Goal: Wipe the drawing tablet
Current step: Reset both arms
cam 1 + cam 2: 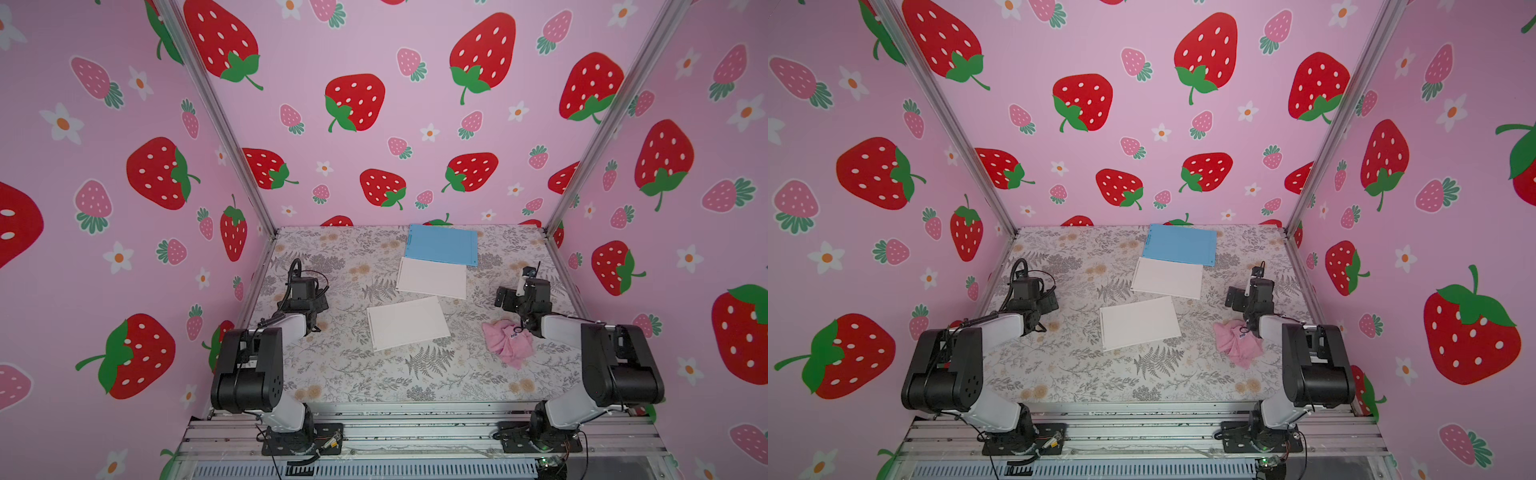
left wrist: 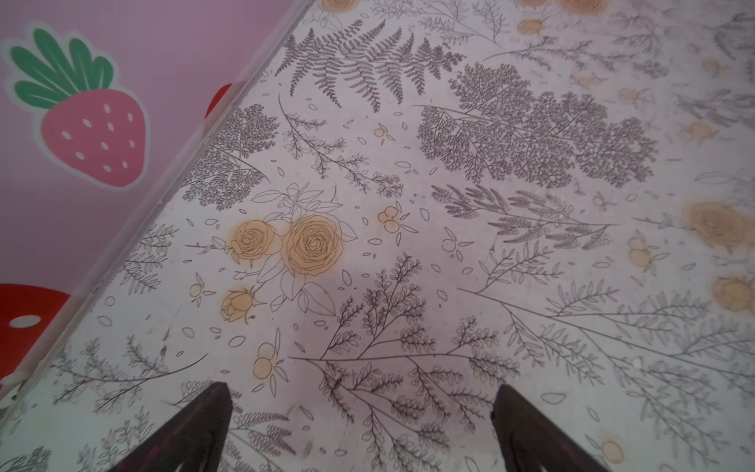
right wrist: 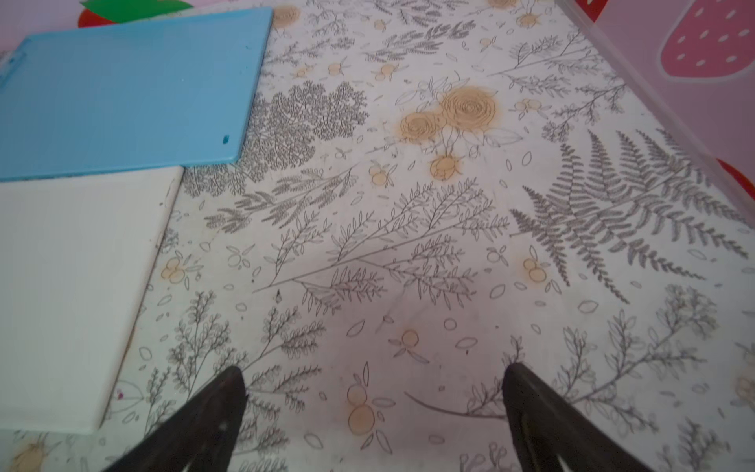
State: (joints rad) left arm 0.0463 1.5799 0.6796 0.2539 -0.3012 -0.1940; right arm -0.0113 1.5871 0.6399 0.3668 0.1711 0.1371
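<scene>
In both top views: blue drawing tablet [image 1: 441, 244] [image 1: 1180, 245] flat at the table's [image 1: 340, 365] far edge; two white boards, far white board [image 1: 432, 278] touching the tablet's near edge, near white board [image 1: 408, 322] tilted mid-table; crumpled pink cloth [image 1: 509, 340] [image 1: 1239, 342] beside the right arm; left tool [image 1: 318, 301] and right tool [image 1: 500, 297] well apart from the tablet.

Left wrist view: left tool [image 2: 361, 398] spread wide, empty, above bare floral table.

Right wrist view: right tool [image 3: 374, 382] spread wide, empty; tablet [image 3: 122, 94] and far white board [image 3: 73, 286] off to one side.
</scene>
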